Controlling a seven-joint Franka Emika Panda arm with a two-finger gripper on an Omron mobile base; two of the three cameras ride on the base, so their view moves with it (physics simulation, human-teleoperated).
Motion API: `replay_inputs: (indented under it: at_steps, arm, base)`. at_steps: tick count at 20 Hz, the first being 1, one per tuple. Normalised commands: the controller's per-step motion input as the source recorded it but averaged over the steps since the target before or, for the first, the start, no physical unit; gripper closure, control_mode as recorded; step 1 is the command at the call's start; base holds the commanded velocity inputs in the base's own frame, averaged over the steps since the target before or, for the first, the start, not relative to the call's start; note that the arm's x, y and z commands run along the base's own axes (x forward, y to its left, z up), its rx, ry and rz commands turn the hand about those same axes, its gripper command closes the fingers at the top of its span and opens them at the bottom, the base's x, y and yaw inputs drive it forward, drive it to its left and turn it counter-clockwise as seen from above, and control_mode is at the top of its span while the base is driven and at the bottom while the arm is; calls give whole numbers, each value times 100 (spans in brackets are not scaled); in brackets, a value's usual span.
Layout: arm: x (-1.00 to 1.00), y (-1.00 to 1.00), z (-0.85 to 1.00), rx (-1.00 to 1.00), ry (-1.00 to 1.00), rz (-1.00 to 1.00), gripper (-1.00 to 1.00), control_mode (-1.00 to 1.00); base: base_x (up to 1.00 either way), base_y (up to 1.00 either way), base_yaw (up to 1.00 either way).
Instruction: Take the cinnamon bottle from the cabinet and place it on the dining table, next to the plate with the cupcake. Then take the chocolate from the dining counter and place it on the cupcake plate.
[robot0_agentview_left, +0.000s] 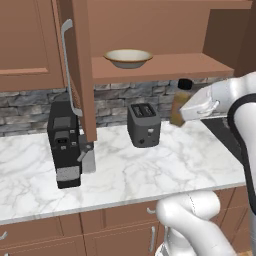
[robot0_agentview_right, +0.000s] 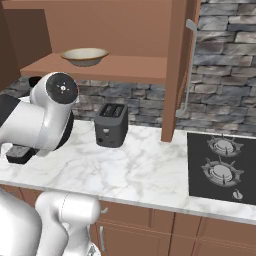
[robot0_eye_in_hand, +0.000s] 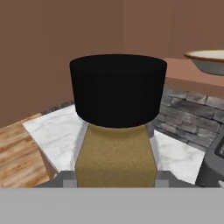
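My gripper is shut on the cinnamon bottle, a tan-brown bottle with a black cap. It hangs upright in the air just below the front edge of the cabinet's shelf, above the right end of the counter. In the hand view the cinnamon bottle rises between the fingers of my gripper, its black cap uppermost. The cabinet door stands open, with its grey bar handle towards me. The dining table, the plate, the cupcake and the chocolate are out of view.
A tan bowl sits on the cabinet shelf. On the marble counter stand a dark toaster and a black coffee machine. A black stove top lies at the counter's right. A stone wall backs the counter.
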Motion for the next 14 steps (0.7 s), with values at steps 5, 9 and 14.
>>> replay_inputs:
  at_steps: [5,9,14]
  arm:
    - [-27,0,-22,0,-2,7,100,-100]
    - [-9,0,-6,0,0,4,100,-100]
    - [0,0,0,0,0,0,100,-100]
  base:
    - [0,0,0]
    - [0,0,0]
    - [0,0,0]
